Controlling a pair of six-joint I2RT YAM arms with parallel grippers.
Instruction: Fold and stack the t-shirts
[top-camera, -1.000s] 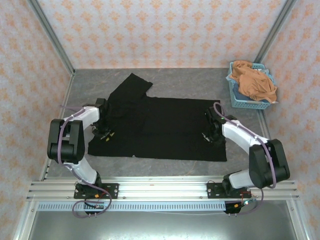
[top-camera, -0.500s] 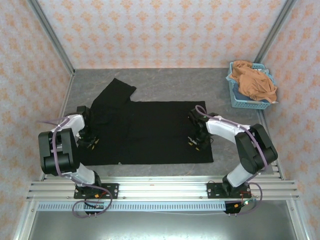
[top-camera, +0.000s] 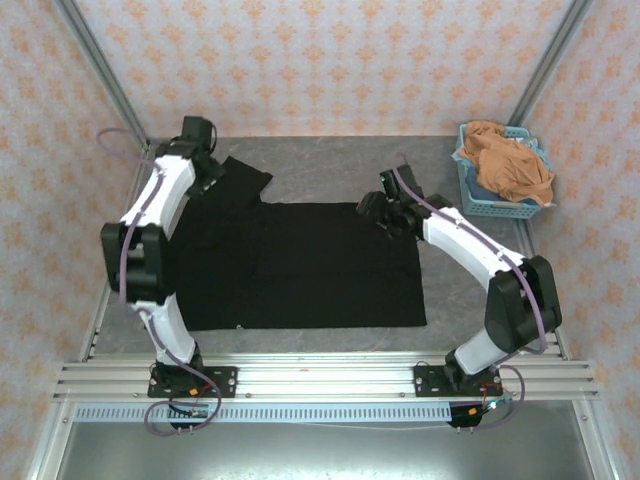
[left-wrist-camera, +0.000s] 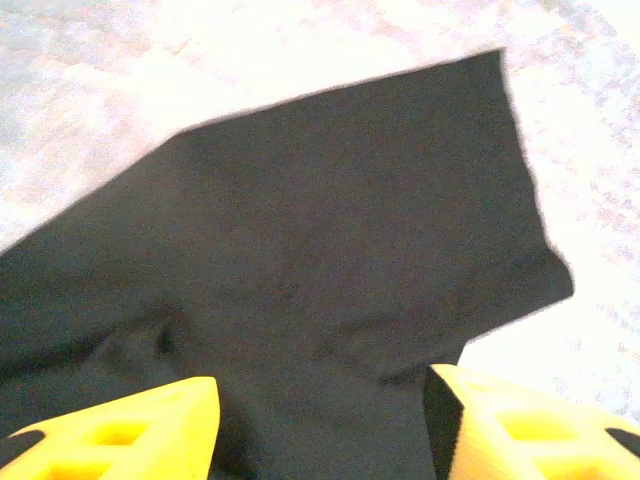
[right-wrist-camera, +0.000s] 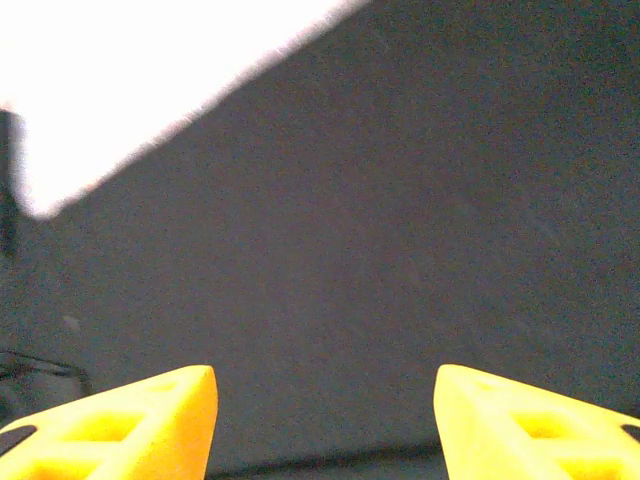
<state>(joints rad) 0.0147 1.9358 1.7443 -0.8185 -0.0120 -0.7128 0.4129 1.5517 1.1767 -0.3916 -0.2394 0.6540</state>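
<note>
At the near edge of the table, the hem of the black t-shirt lies flat. The garment is spread over the centre-left of the surface, with one sleeve extending toward the far left.

Right gripper: positioned over the shirt's far right corner. Its fingers are apart and hold nothing, with black fabric beneath them.

Left gripper: positioned at the far sleeve, released. The sleeve lies flat beyond its yellow fingertips.

At the far right corner stands a light-blue basket. The orange t-shirt lies crumpled inside it.
</note>
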